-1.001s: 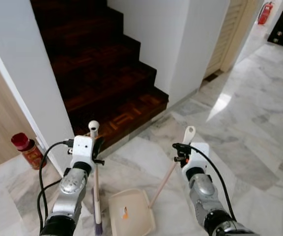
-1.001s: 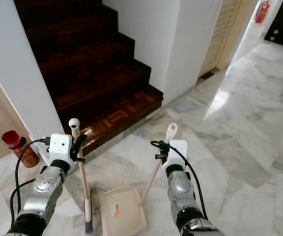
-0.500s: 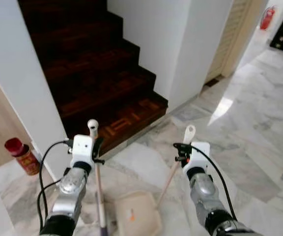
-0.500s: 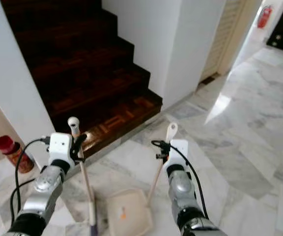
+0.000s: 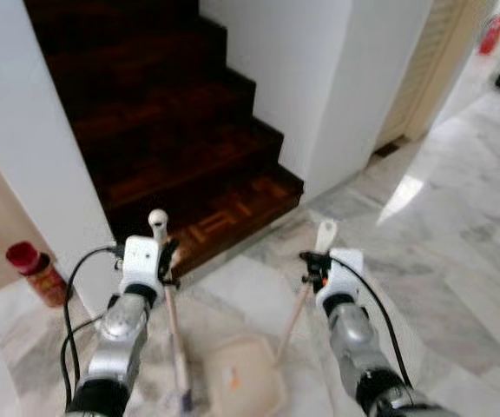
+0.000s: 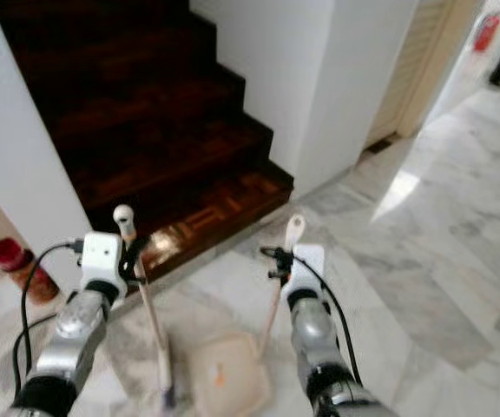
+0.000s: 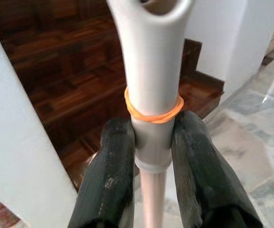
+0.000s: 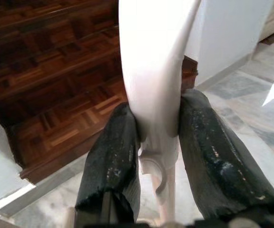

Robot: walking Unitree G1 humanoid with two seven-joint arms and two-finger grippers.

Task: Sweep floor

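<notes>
Black fingers of the left gripper (image 7: pixel 151 156) are clamped on the pale broom handle (image 7: pixel 152 99) just below its orange rubber band (image 7: pixel 153 110), the broom standing nearly upright with its bristle end on the grey-veined marble floor (image 5: pixel 458 261). The right gripper (image 8: pixel 156 137) pinches the cream handle of the beige plastic dustpan (image 5: pixel 243 382), which lies flat on the floor between the two arms, just beside the broom's foot. Both grips sit high on the handles, so a hard stroke could, I judge, twist a handle between the fingers. Ahead, the dark parquet stairs (image 5: pixel 172 130) and white wall (image 5: pixel 33 148) close off the front and left, where a red canister (image 5: pixel 35 271) stands near the wall; open floor lies to the right.
</notes>
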